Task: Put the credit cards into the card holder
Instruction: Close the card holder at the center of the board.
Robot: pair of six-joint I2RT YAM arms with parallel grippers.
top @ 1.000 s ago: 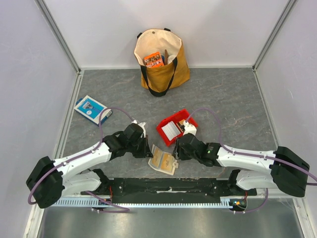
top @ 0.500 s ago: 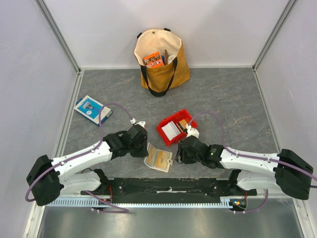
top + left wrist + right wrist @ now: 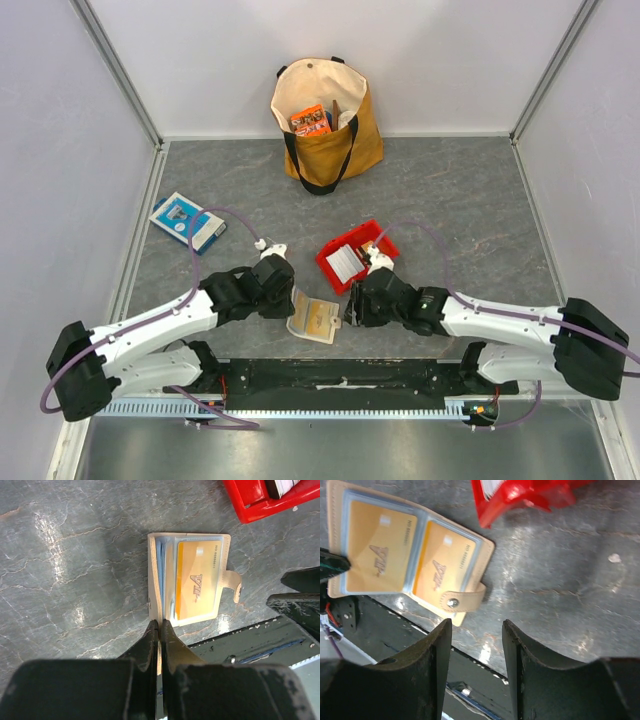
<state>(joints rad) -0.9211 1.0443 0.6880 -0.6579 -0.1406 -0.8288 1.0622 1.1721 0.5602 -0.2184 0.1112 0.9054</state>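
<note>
Tan card holder (image 3: 313, 318) lies open on grey surface (image 3: 450, 200), left tool (image 3: 159, 624) pinching its edge; right tool (image 3: 476, 627) gapes nearby, red tray (image 3: 245, 505) just beyond

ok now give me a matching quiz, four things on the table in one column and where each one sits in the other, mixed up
Things:
1. tan fabric tote bag
2. red plastic tray
3. blue-and-white flat box
4. beige leather-like folding card holder

Places:
a. far left of the grey table
b. near edge, lying open between the two arms
c. at the back, standing upright
d. middle, right of the card holder and farther back

Pairs: 1-c, 2-d, 3-a, 4-b
</note>
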